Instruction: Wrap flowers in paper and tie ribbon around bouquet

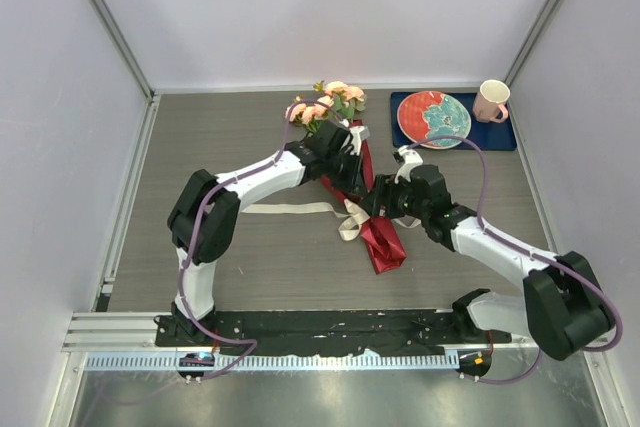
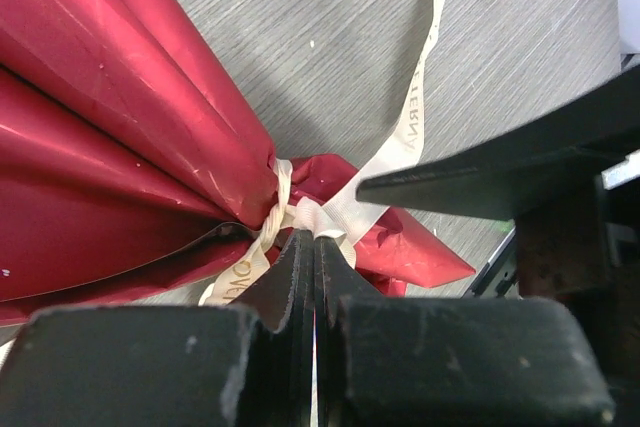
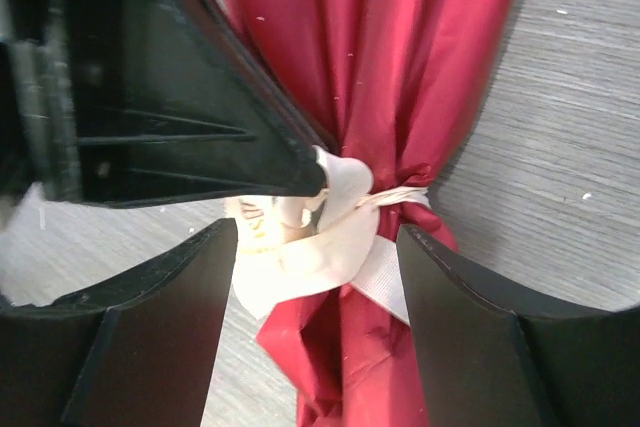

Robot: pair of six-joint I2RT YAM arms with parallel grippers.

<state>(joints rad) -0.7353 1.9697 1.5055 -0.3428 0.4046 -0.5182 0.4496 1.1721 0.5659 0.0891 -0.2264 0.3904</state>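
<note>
i saw the table (image 1: pixel 250 257) with open wood left of the arms and walls on three sides. the bouquet (image 1: pixel 383 242) lay midway between left and right, its flower end at the back edge, its red paper (image 2: pixel 100 97) pinched to a neck. far right, a blue mat (image 1: pixel 500 135) carried a bare plate (image 1: pixel 434 119) and a mug (image 1: pixel 491 100); its inside i couldn't see. the flowers (image 1: pixel 328 102) pointed at the back wall. the ribbon (image 3: pixel 330 247) circled the neck. the left gripper (image 2: pixel 313 247) was clamped on its knot; the right gripper (image 3: pixel 310 237) stood spread astride it.

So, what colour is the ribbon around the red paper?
The ribbon is cream with faint lettering; left wrist view shows it best.
</note>
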